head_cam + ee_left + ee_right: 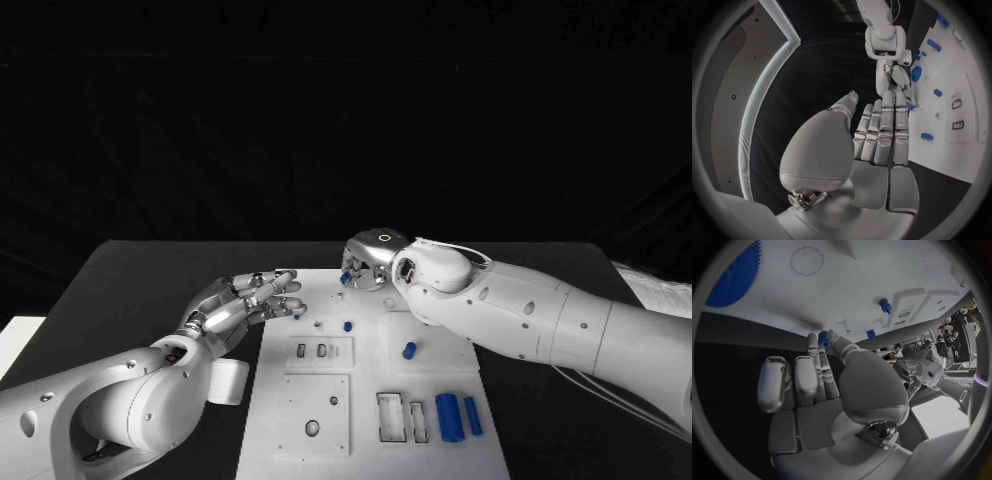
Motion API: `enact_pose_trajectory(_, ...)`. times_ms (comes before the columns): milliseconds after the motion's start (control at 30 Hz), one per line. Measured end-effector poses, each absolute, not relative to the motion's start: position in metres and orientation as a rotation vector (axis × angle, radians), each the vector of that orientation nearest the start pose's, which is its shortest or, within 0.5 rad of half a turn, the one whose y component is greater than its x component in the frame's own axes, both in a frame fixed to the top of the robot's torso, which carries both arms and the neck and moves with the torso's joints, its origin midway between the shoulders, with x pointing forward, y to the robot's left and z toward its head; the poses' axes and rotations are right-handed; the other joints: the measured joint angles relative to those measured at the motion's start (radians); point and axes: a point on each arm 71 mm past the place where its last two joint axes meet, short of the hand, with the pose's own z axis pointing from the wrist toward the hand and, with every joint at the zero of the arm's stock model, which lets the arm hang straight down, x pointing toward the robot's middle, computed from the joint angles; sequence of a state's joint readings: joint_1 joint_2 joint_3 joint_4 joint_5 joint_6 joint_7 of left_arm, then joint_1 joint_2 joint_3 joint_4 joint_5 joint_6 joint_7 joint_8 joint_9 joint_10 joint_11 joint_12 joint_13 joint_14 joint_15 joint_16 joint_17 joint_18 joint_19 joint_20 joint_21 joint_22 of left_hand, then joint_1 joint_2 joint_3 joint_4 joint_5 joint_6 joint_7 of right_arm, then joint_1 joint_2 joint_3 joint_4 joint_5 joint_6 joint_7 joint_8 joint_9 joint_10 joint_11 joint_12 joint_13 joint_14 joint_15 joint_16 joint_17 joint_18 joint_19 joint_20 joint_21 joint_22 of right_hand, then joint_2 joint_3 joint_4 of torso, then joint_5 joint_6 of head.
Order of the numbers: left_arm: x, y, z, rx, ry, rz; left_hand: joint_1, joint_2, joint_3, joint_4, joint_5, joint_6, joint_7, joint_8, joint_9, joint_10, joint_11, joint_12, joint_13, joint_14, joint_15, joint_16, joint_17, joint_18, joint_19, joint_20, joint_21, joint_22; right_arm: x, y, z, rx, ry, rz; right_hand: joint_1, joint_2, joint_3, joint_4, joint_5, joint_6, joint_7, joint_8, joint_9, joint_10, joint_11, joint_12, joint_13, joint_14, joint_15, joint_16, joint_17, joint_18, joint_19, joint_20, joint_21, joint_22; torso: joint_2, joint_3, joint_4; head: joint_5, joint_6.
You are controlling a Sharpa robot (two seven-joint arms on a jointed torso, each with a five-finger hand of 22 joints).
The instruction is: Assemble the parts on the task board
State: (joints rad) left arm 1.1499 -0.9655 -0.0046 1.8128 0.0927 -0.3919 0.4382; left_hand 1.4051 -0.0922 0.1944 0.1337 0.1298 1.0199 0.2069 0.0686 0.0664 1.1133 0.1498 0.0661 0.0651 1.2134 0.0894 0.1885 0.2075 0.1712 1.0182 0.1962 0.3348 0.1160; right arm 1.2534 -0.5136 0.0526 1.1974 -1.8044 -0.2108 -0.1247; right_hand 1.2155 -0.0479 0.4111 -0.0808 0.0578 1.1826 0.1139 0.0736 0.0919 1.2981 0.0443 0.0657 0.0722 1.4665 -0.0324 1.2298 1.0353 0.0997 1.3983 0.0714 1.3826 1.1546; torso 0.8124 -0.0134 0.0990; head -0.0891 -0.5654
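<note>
Your right hand [372,262] pinched a small blue part [823,339] at its fingertips over the task board's [433,360] far edge; your left hand [248,303] hovered beside the board, fingers [882,131] straight, pressed together, holding nothing.

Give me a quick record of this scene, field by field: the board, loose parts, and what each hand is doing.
board: white task board mid-table
loose parts: two blue cylinders side by side near the board's right edge; small blue piece mid-board
right hand: at the board's far end, pinching a small blue part
left hand: at the board's left edge, fingers extended, holding nothing
</note>
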Motion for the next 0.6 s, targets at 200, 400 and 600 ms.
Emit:
enact_pose_trajectory(200,0.43,0.1907,-0.1641,-1.226,1.39,-1.67,0.0,0.0,0.0,0.0,0.0,0.0,0.0,0.0,0.0,0.0,0.0,0.0,0.0,0.0,0.0,0.0,0.0,0.0,0.0,0.0,0.0,0.0,0.5532,-0.1167,-0.1467,-0.454,1.511,0.441,-0.006,-0.022,-0.002,0.016,0.001,-0.018,0.007,-0.009,0.021,-0.033,0.013,0.0,-0.005,0.0,0.0,-0.004,-0.005,0.0,-0.003,0.003,0.0,-0.005,0.0,-0.0007,0.0002,0.001,0.0)
enact_pose_trajectory(400,0.4303,0.1909,-0.1643,-1.227,1.39,-1.669,0.0,0.0,0.0,0.0,0.0,0.0,0.0,0.0,0.0,0.0,0.0,0.0,0.0,0.0,0.0,0.0,0.0,0.0,0.0,0.0,0.0,0.0,0.5532,-0.1159,-0.1483,-0.456,1.516,0.439,-0.005,-0.047,-0.014,0.036,0.0,-0.069,0.02,-0.01,0.008,-0.084,0.026,0.0,-0.007,0.0,0.015,-0.006,-0.014,0.0,-0.013,0.013,0.0,-0.012,0.001,-0.001,0.0001,0.002,-0.002)
enact_pose_trajectory(600,0.4305,0.1909,-0.1644,-1.227,1.391,-1.669,0.0,0.0,-0.003,-0.003,0.0,-0.004,0.004,0.0,-0.001,-0.004,0.004,0.0,0.0,0.0,0.0,0.0,0.001,0.0,-0.004,0.004,0.0,-0.001,0.5533,-0.1163,-0.1485,-0.453,1.515,0.437,-0.018,-0.09,-0.054,0.07,-0.006,-0.137,0.028,-0.011,-0.008,-0.146,0.038,0.0,-0.009,0.0,0.022,-0.019,-0.032,0.0,-0.022,0.023,-0.009,-0.032,0.001,-0.001,-0.0006,0.002,-0.002)
